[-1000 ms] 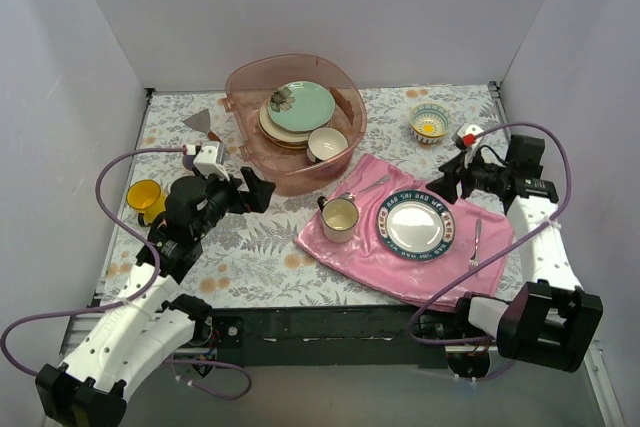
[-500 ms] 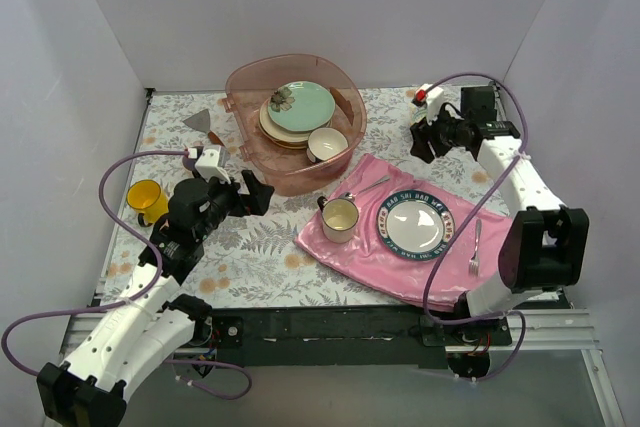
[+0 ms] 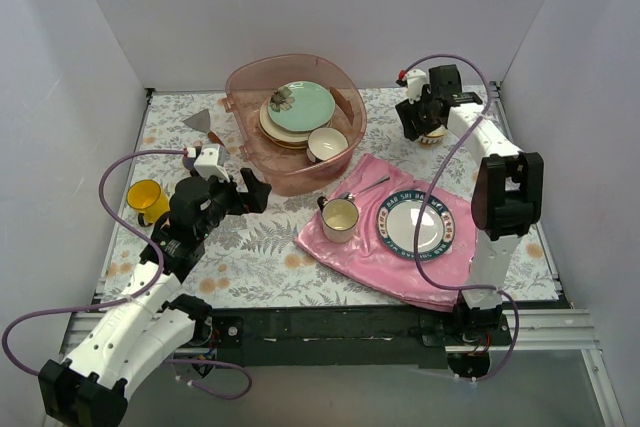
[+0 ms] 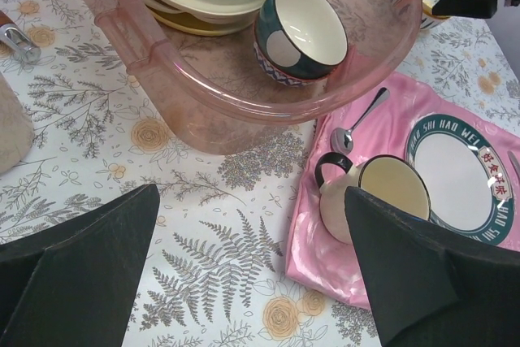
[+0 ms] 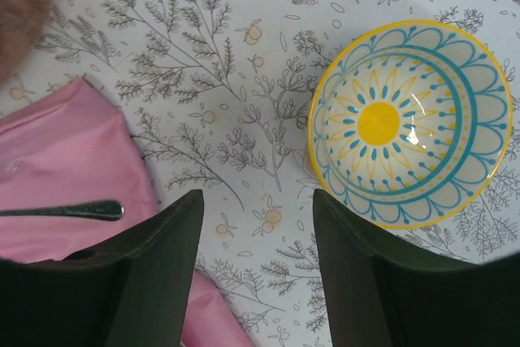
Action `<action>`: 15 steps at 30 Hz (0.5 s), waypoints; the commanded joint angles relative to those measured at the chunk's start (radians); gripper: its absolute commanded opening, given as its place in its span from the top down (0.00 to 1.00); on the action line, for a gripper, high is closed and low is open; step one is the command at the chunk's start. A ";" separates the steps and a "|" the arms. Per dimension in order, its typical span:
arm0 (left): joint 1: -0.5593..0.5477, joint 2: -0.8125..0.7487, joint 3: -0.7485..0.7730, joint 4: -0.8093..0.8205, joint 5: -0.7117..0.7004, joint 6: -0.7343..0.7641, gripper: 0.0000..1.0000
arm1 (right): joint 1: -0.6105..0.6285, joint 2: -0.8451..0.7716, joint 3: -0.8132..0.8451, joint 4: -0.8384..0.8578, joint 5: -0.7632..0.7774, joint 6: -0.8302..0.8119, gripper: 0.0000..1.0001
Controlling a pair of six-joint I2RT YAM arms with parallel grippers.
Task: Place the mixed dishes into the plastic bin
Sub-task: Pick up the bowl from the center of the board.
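Observation:
The plastic bin stands at the back centre. It holds a mint-green plate stacked on cream plates, with a dark bowl with a cream inside beside the stack. A small cream bowl with a yellow and blue pattern sits on the table at the back right. My right gripper hovers open just left of it, with the right finger over the bowl's near rim and nothing held. A yellow mug stands at the far left. My left gripper is wide open over the table in front of the bin.
A pink cloth in front of the bin carries a cream cup with a black handle, a dark-blue-rimmed plate with lettering and a spoon. A grey scraper lies left of the bin. White walls close in the table.
My right arm has swung from the right edge of the cloth to the back of the table and now hangs over the patterned bowl. The left arm has barely moved.

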 commanded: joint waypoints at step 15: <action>0.028 0.011 0.007 0.012 -0.028 0.021 0.02 | 0.001 0.260 0.301 -0.021 0.083 0.066 0.51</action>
